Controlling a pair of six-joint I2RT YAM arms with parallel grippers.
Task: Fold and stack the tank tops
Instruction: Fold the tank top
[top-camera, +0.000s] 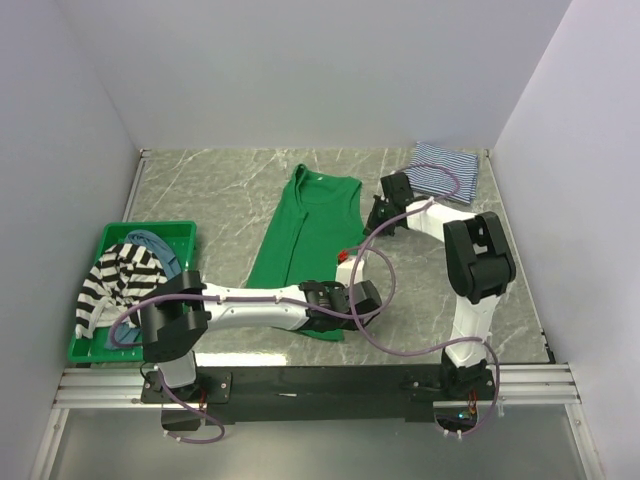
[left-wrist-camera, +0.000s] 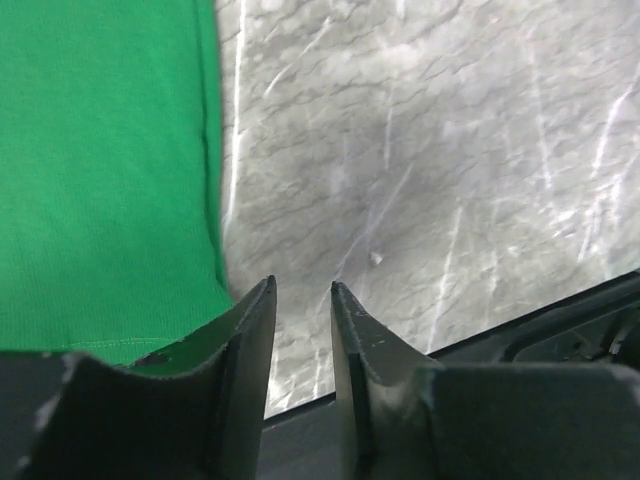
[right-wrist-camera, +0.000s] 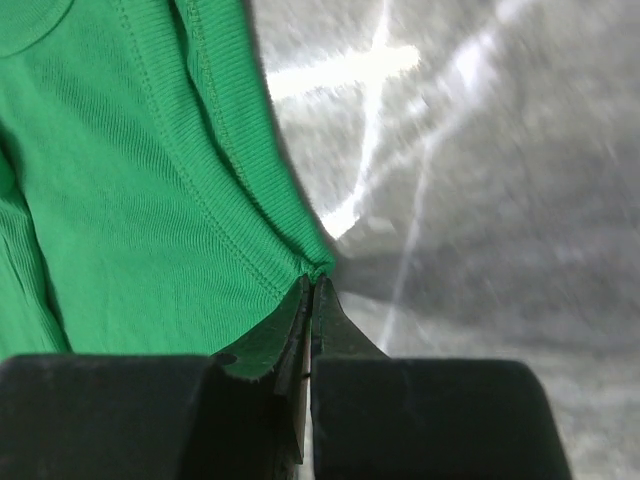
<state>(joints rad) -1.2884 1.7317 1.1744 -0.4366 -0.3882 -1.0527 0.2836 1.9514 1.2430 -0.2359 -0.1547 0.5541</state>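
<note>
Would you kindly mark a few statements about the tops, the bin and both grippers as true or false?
1. The green top lies on the table. True.
2. The right gripper is open. False: it is shut on the green top's edge.
3. The left gripper grips the hem. False: its jaws stand apart over bare table beside the hem.
4. The bold striped top lies in the bin. True.
</note>
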